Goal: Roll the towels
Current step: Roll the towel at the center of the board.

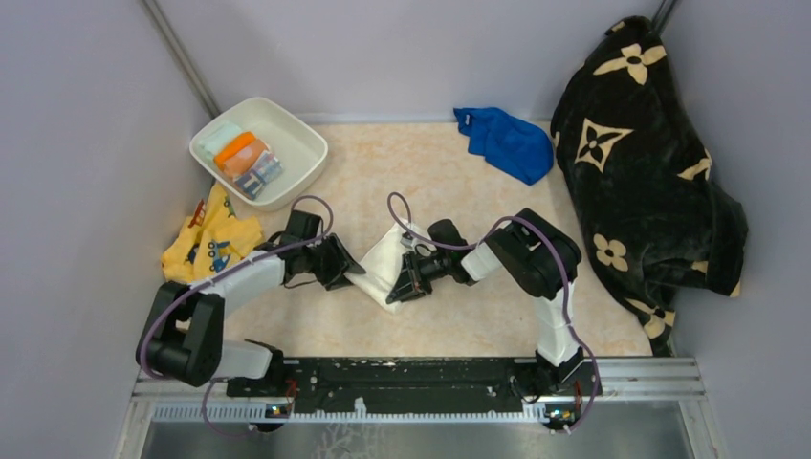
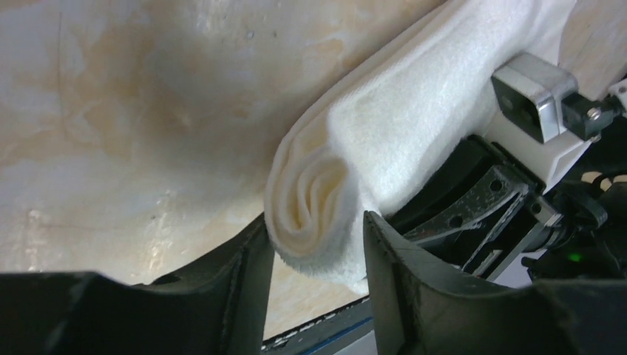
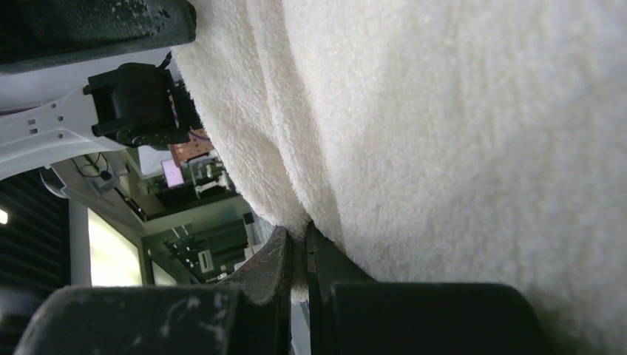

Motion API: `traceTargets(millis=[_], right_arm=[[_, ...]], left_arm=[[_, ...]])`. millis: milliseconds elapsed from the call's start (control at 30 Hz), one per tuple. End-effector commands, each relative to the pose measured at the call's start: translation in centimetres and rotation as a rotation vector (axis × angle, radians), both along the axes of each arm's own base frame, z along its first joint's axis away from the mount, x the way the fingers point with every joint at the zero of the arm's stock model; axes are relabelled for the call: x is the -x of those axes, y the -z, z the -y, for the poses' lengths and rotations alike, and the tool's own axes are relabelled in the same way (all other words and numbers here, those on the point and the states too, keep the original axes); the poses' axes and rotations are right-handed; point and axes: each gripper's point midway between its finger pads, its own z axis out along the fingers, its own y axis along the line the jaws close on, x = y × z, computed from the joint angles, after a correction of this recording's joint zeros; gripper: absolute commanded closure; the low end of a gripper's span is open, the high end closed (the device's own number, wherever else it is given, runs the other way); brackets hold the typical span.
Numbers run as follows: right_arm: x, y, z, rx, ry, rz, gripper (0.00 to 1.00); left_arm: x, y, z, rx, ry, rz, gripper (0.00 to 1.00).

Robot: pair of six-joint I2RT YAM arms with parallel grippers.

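Note:
The cream-white towel (image 1: 387,253) lies partly rolled in the middle of the table between my two grippers. My left gripper (image 1: 352,271) is closing around the towel's rolled end (image 2: 318,192), with a finger on each side of the roll. My right gripper (image 1: 400,287) is shut on a thin edge of the same towel (image 3: 458,148), pinched between its fingertips (image 3: 298,244). The royal blue towel (image 1: 507,143) lies crumpled at the back of the table. The printed towel (image 1: 251,164) sits rolled in the white bin.
A white bin (image 1: 296,134) stands at the back left. A yellow printed cloth (image 1: 210,244) lies beside the left arm. A large black blanket with cream flowers (image 1: 641,163) fills the right side. Grey walls close in the table.

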Motion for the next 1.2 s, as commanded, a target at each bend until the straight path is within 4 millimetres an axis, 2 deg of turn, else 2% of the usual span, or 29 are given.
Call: traceTargets(millis=[0, 200, 300, 433, 600, 667, 767, 933, 1033, 1167], right_arm=[[-0.8, 0.9, 0.4, 0.024, 0.031, 0.009, 1.0], [-0.8, 1.9, 0.9, 0.081, 0.037, 0.0, 1.0], [-1.0, 2.2, 1.2, 0.096, 0.052, -0.016, 1.0], [-1.3, 2.1, 1.7, 0.099, 0.074, -0.041, 1.0], [-1.4, 2.0, 1.9, 0.097, 0.064, -0.075, 1.0], [-1.4, 1.9, 1.7, 0.09, 0.057, -0.087, 1.0], [-1.4, 1.9, 1.6, 0.09, 0.054, -0.108, 1.0], [-1.7, 2.0, 1.6, 0.096, 0.056, -0.128, 1.0], [-1.8, 2.2, 1.6, 0.101, 0.055, -0.13, 1.0], [-1.8, 2.4, 1.6, 0.109, 0.05, -0.133, 1.0]], left_arm=[[-3.0, -1.0, 0.9, -0.005, 0.005, 0.077, 0.49], [-4.0, 1.0, 0.8, -0.072, 0.039, 0.044, 0.73], [-3.5, 2.6, 0.2, -0.116, 0.059, 0.0, 0.77], [-3.0, 3.1, -1.3, -0.157, 0.055, -0.029, 0.71], [-2.5, 0.7, -2.9, -0.152, 0.038, 0.038, 0.46], [-2.0, -0.8, -2.5, -0.114, 0.055, 0.09, 0.36], [-0.8, -2.1, -1.9, -0.047, 0.073, 0.147, 0.28], [0.7, -3.0, -1.5, 0.029, 0.062, 0.191, 0.28], [0.9, -3.1, -0.6, 0.09, 0.063, 0.184, 0.35], [-0.3, -3.8, 0.4, 0.144, 0.065, 0.206, 0.52]])
